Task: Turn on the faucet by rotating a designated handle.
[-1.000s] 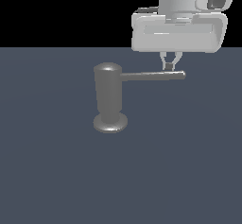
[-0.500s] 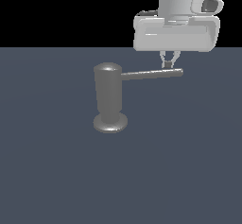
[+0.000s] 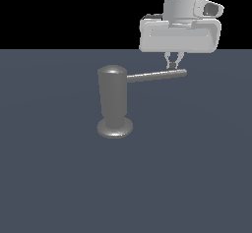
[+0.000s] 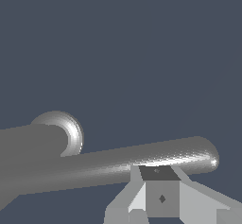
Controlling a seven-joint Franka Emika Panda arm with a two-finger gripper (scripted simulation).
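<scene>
Grey metal was all there was to work with: the faucet stood upright on the dark floor, a little left of centre in the exterior view, and its handle ran out level from near the domed top toward that view's right. My gripper hung from the pale wrist block straight above the outer part of the rod, a short way in from its round tip. From that side my fingers looked drawn close together, tips down at the rod's top edge; I could not tell whether they touched it or sat just behind it.

In the wrist view the handle crossed the picture as a thick shining bar, its rounded end beyond my gripper and the faucet base showing past it. My fingers were pressed together into one block, right against the rod's side, pinching nothing.

The risk, as I judged it, lay in that contact. I was pushing with a narrow closed tip against a round, smooth bar, so if my height was slightly off the tip could ride over or under the rod and lose it. Working near the free end gave good leverage, but a sweep that did not follow the rod's arc would let me slide off the tip, leaving the faucet only part turned.
</scene>
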